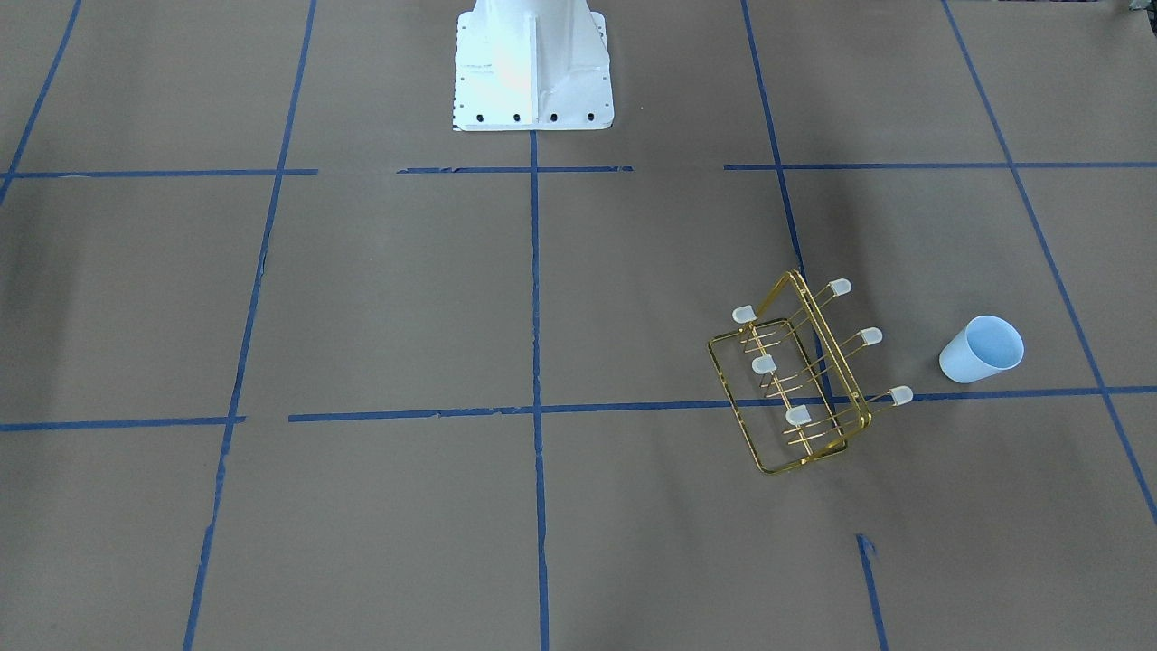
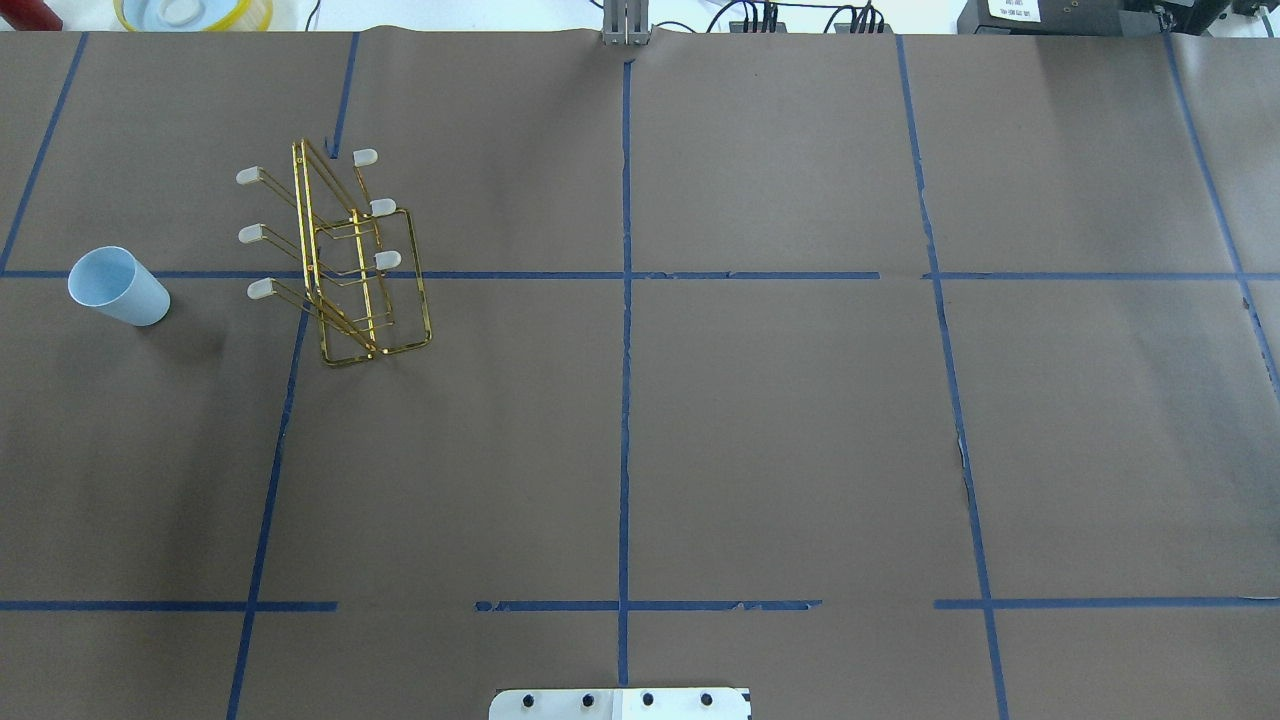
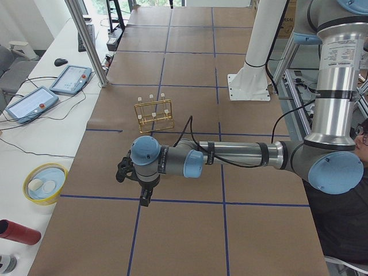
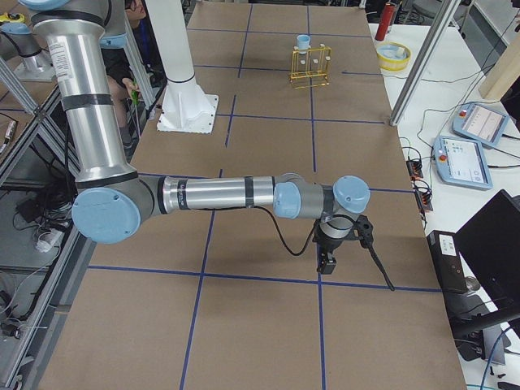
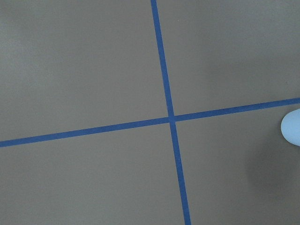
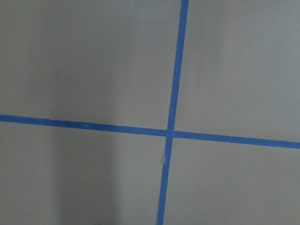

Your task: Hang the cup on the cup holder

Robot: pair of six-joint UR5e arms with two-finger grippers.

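Cup (image 2: 118, 288) stands on table (image 2: 700, 420), mouth up. Cup holder (image 2: 345, 260) stands on table too, near cup, not touching. Left fingers (image 3: 144, 199) hang over table, close to cup; cup holder farther off from them. Right fingers (image 4: 327, 262) hang over table's other end, well apart from both. Cup holder sits between cup and right fingers.
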